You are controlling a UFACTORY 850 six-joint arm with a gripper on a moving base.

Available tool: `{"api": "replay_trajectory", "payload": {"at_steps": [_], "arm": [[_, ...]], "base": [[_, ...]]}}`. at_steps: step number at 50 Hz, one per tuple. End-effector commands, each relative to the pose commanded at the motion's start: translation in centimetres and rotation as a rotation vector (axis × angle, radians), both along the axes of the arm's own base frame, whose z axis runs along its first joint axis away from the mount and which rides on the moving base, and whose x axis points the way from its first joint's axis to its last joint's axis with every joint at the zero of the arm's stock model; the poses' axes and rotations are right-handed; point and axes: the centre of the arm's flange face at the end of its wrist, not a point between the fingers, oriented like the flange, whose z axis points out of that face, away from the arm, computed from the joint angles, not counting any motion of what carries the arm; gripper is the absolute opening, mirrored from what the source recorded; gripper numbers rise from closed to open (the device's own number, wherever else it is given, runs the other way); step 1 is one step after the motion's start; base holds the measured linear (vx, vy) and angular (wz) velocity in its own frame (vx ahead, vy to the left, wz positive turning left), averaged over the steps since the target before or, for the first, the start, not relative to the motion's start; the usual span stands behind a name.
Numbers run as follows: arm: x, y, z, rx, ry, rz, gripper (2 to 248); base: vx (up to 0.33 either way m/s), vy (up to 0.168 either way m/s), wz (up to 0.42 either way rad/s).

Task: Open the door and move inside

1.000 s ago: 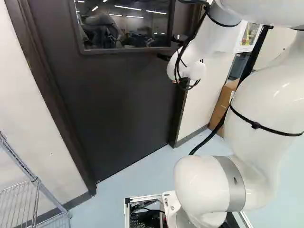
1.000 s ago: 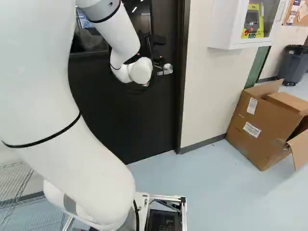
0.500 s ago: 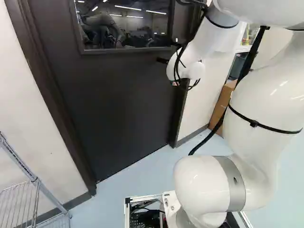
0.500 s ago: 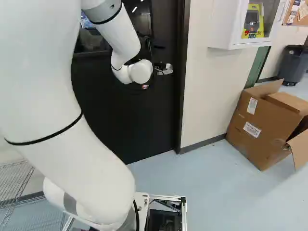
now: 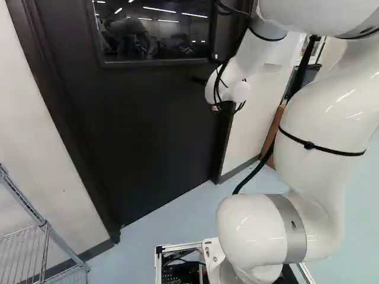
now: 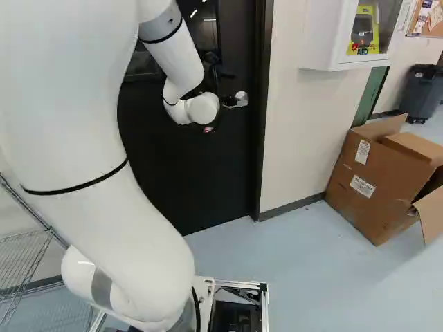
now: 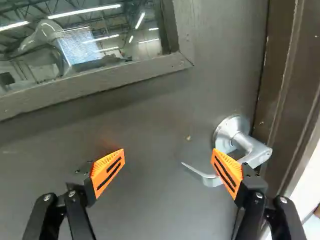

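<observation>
In the right base view a dark part of my gripper (image 6: 228,102) shows between the white wrist and the silver door handle (image 6: 241,99). The dark door (image 5: 160,130) stands closed in its frame. Seen from the wrist, the gripper (image 7: 168,157) is wide open, its orange pads facing the door with nothing between them. One finger (image 7: 227,172) overlaps the lever handle (image 7: 254,151), hiding its middle; the lever's curved end (image 7: 207,180) shows between the two fingers' lines. Whether that finger touches the lever I cannot tell.
A window (image 5: 155,32) fills the door's upper part. The door frame (image 6: 260,138) and pale wall lie beside the handle. A wire rack (image 5: 44,236) stands left of the door; an open cardboard box (image 6: 377,180) and white wall cabinet (image 6: 342,34) are to its right.
The arm has shifted: its large upper links swing left in the left base view and right in the right base view, and the wrist sinks slightly. The base and door have not moved.
</observation>
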Motion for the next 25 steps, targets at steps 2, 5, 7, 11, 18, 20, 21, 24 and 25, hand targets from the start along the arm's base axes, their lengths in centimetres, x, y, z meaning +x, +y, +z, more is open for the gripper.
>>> {"api": "replay_trajectory", "payload": {"at_steps": [2, 5, 7, 11, 18, 20, 21, 24, 25], "arm": [[0.0, 0.0, -0.2, 0.001, 0.004, 0.0, 247], [0.0, 0.0, -0.5, 0.001, 0.011, 0.0, 247], [0.0, 0.0, -0.8, 0.002, 0.015, 0.0, 247], [0.1, 0.0, -1.2, 0.003, 0.024, 0.0, 247], [0.1, 0.0, -2.0, 0.005, 0.039, 0.0, 247], [0.1, 0.0, -2.2, 0.006, 0.043, 0.0, 247], [0.1, 0.0, -2.3, 0.006, 0.045, 0.0, 247], [0.2, 0.0, -2.6, 0.007, 0.051, 0.0, 247], [0.2, 0.0, -2.7, 0.007, 0.054, 0.0, 247]], "base": [[0.0, 0.0, 0.0], [0.0, 0.0, 0.0], [0.0, 0.0, 0.0], [0.0, 0.0, 0.0], [0.0, 0.0, 0.0], [0.0, 0.0, 0.0], [0.0, 0.0, 0.0], [0.0, 0.0, 0.0], [0.0, 0.0, 0.0]]}}
